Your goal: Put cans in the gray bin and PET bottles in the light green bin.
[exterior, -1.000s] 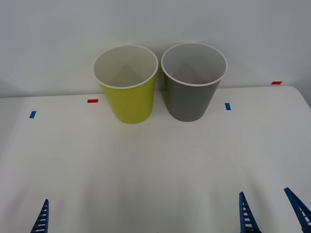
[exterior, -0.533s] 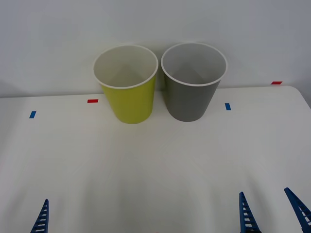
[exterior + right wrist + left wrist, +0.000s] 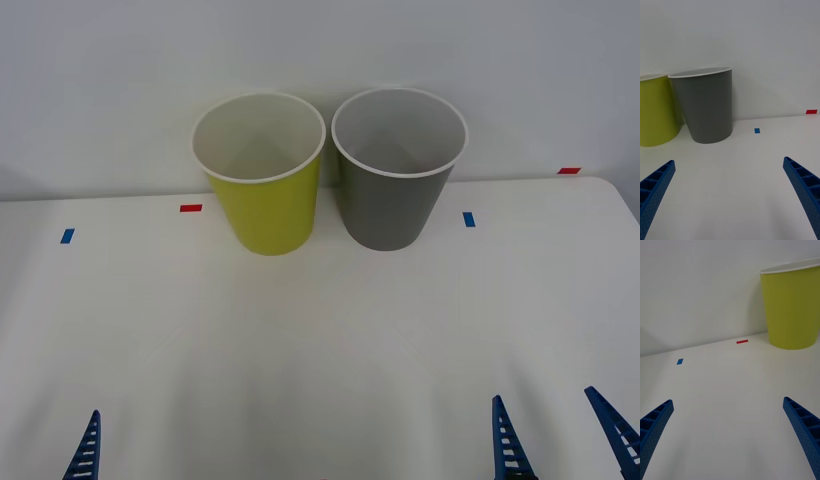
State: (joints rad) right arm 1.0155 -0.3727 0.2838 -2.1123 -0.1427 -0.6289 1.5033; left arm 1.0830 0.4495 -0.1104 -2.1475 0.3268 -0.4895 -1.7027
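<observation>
— Where are your hands right now?

— Going from my left: my left gripper (image 3: 729,435) is held well above the near left edge of the tabletop (image 3: 320,340), its blue ribbed fingers (image 3: 655,423) spread wide with nothing between them. My right gripper (image 3: 728,195) sits over the near right edge, just as wide and just as empty.

— And the bins?

— Both stand at the far edge, against the wall. The light green bin (image 3: 262,190) is on the left, the gray bin (image 3: 397,180) just beside it on the right, their white rims close together; I cannot tell whether they touch. Both are upright, mouths open toward me, and what I see of their insides looks bare. Small strips of blue tape (image 3: 67,236) and red tape (image 3: 190,208) mark the surface near that far edge.

— Is there a can or bottle to take?

— None on the surface in front of me, so there's nothing for me to sort at present.

— How would you handle a can if one turned up?

— I'd expect a drink can to be light, thin-walled and slick, easy to dent. I'd close across the middle of its body with a gentle squeeze, keeping clear of the ends, and let the ribs do the holding. The bins look light too, I'd guess, and tapered, so I'd release from above the gray rim without knocking it.
</observation>
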